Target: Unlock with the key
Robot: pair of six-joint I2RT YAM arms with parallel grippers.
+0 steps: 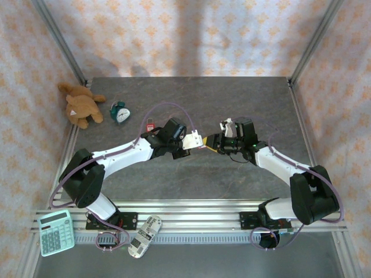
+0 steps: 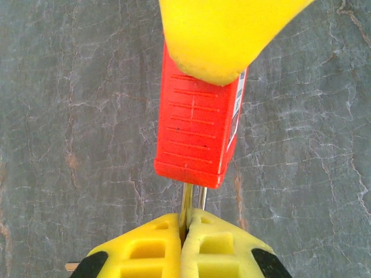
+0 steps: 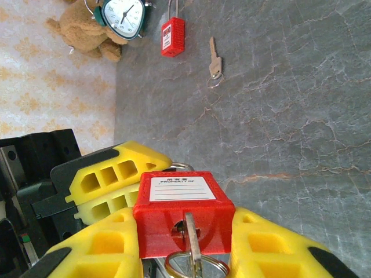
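A red padlock (image 3: 184, 200) with a white label hangs between my two grippers above the table. My right gripper (image 3: 184, 223) is shut on its body from both sides. A silver key (image 3: 192, 240) on a ring sticks in the keyhole facing the right wrist camera. In the left wrist view the red padlock (image 2: 200, 130) stands just ahead of my left gripper (image 2: 186, 219), which is shut on its metal shackle (image 2: 187, 202). From above, the left gripper (image 1: 195, 140) and the right gripper (image 1: 213, 142) meet tip to tip at the table's middle.
A second red padlock (image 3: 172, 36) and a loose key (image 3: 215, 60) lie on the grey table. Further off stand a green alarm clock (image 1: 120, 112) and a teddy bear (image 1: 81, 104). A calculator (image 1: 56, 231) and a remote (image 1: 145, 235) lie by the near rail.
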